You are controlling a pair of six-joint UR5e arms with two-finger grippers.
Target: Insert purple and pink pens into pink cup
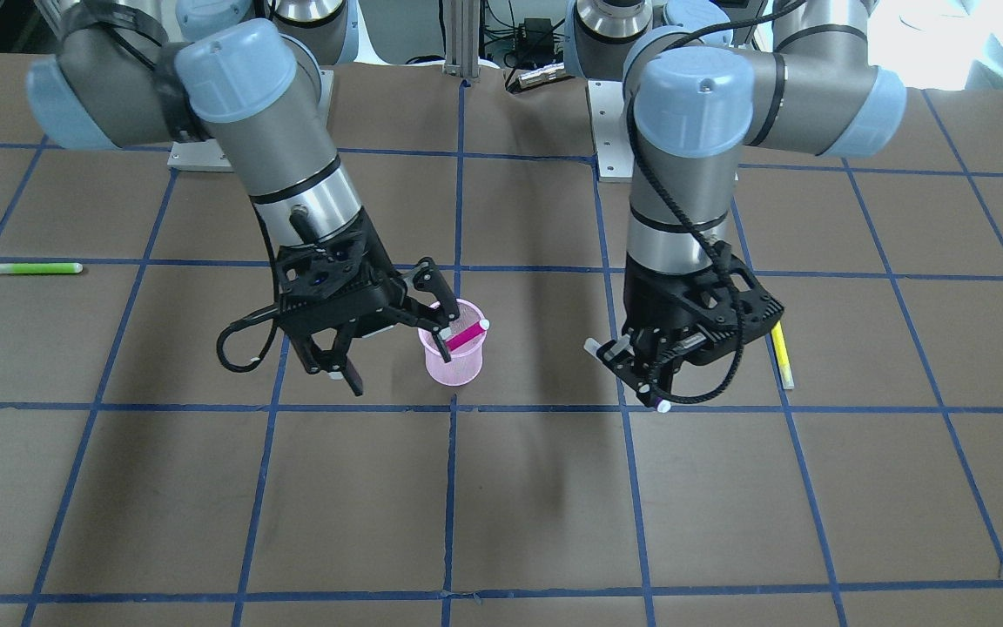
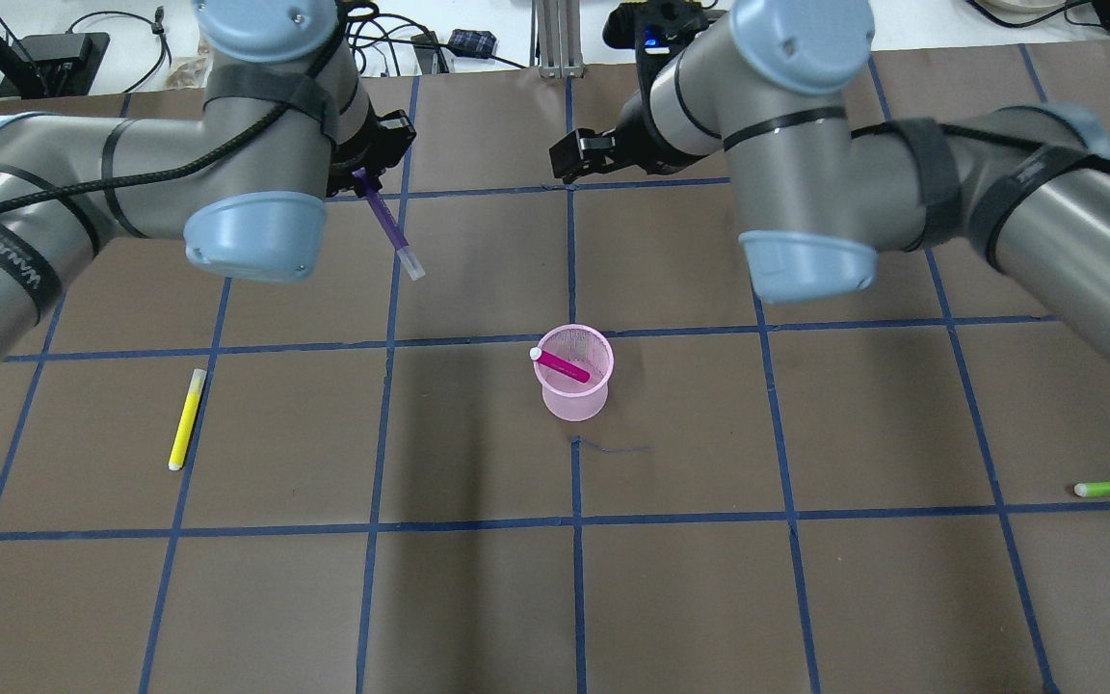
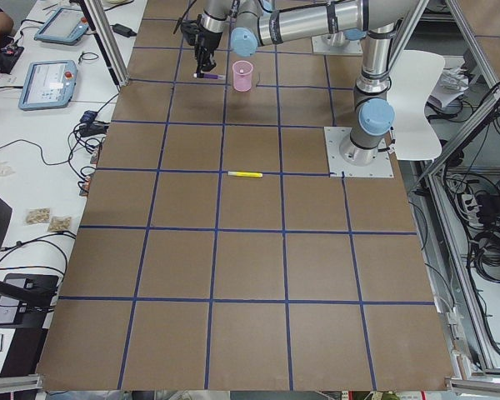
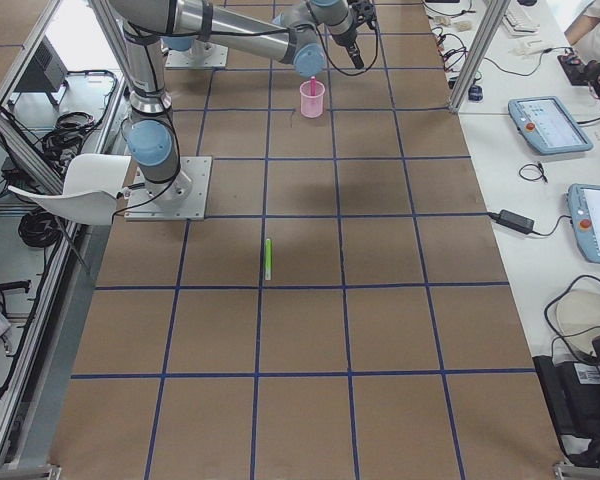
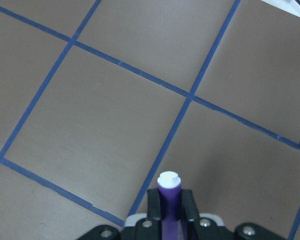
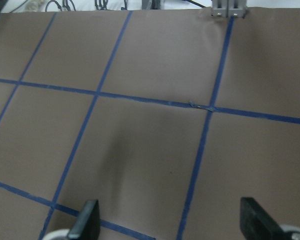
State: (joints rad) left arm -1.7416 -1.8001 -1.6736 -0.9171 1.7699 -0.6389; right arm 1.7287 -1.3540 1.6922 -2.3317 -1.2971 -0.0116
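- Seeing the pink pen (image 2: 565, 367) leaning inside the upright see-through pink cup (image 2: 574, 400), magenta body, white tip poking over the rim.
- My left gripper (image 5: 170, 200) is clamped on the purple pen (image 2: 387, 222), white-tipped, well apart from the cup.
- My right gripper (image 6: 171, 220) is spread wide, empty.
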